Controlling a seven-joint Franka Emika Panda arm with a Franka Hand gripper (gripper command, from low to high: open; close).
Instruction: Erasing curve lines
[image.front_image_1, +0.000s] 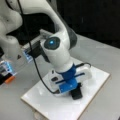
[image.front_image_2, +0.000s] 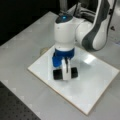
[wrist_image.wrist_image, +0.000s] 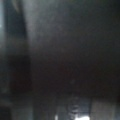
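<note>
The robot arm is reaching down over a white board (image.front_image_1: 50, 102) that is lying flat on a grey desk (image.front_image_1: 105, 55), seen in both front views. Its hand (image.front_image_2: 65, 73) is low over the board (image.front_image_2: 95, 90), near the middle of it, below a blue fitting (image.front_image_2: 62, 57) on the wrist. A black block, the eraser (image.front_image_2: 58, 74), is sitting at the hand's tip and touching the board's surface; in a front view the same eraser (image.front_image_1: 76, 94) is showing as a dark block under the blue fitting (image.front_image_1: 67, 82). How far the hand is spread, and whether it is gripping the eraser, cannot be made out from these angles. The curve lines are not showing on any bare part of the board; the arm is covering the area around the eraser. A black cable (image.front_image_1: 37, 72) is trailing down the arm to the wrist. The wrist view is showing only a dark, close surface.
</note>
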